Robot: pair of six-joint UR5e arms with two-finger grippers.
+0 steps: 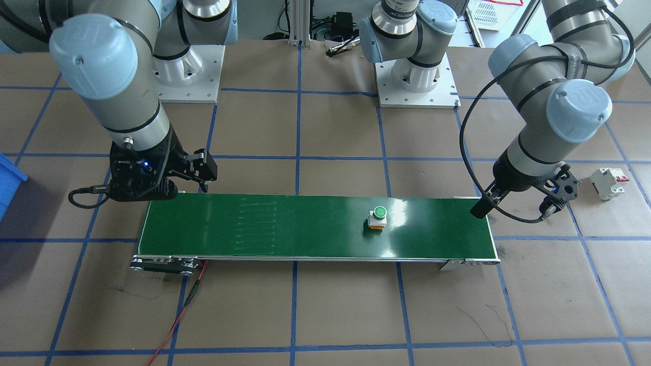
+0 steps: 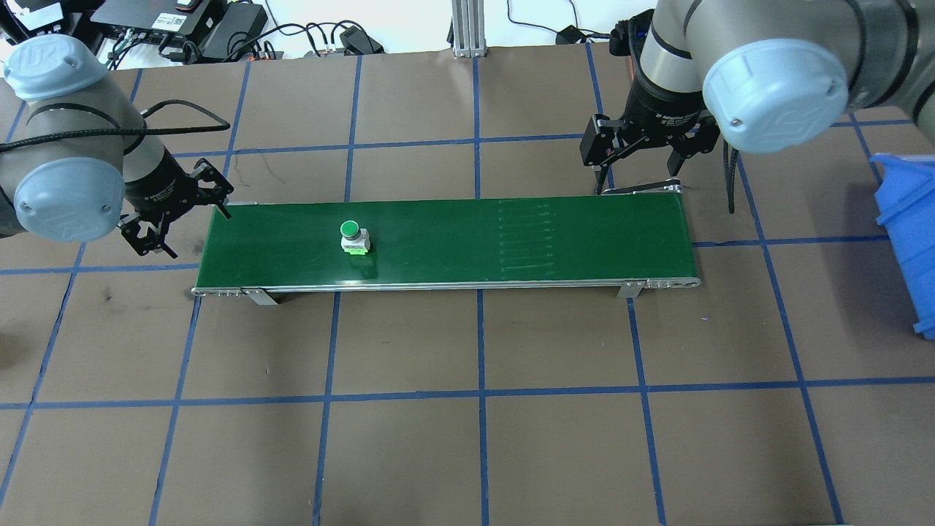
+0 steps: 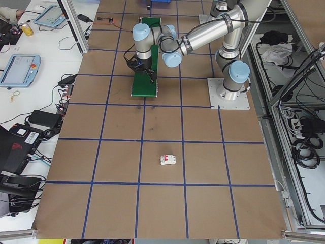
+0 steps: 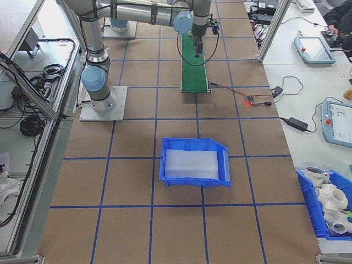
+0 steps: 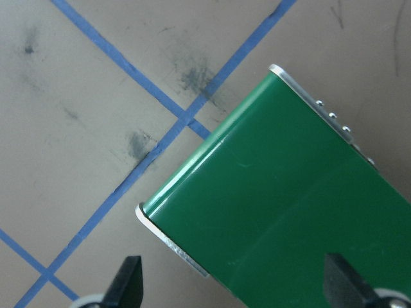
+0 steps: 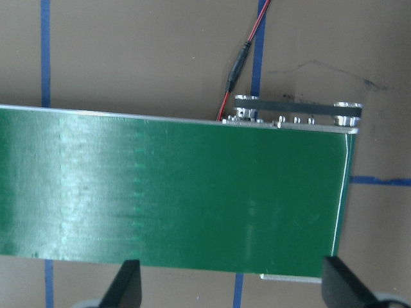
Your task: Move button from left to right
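Note:
The button (image 1: 377,217) (image 2: 354,237), with its green cap up, stands on the green conveyor belt (image 1: 285,229) (image 2: 475,241), in the half nearer my left arm. My left gripper (image 2: 199,234) (image 1: 513,212) (image 5: 234,282) hangs open over that end of the belt (image 5: 289,192), well away from the button, with nothing between its fingers. My right gripper (image 2: 635,183) (image 6: 232,285) is open and empty above the far edge of the belt's other end (image 6: 180,192). Neither wrist view shows the button.
A grey-white circuit breaker (image 1: 608,183) (image 3: 168,160) lies on the table beyond the belt's left end. A blue bin (image 2: 909,219) (image 4: 195,162) stands off the right end. A red wire (image 1: 178,315) runs from the belt's motor end. Brown table with blue tape lines lies all around.

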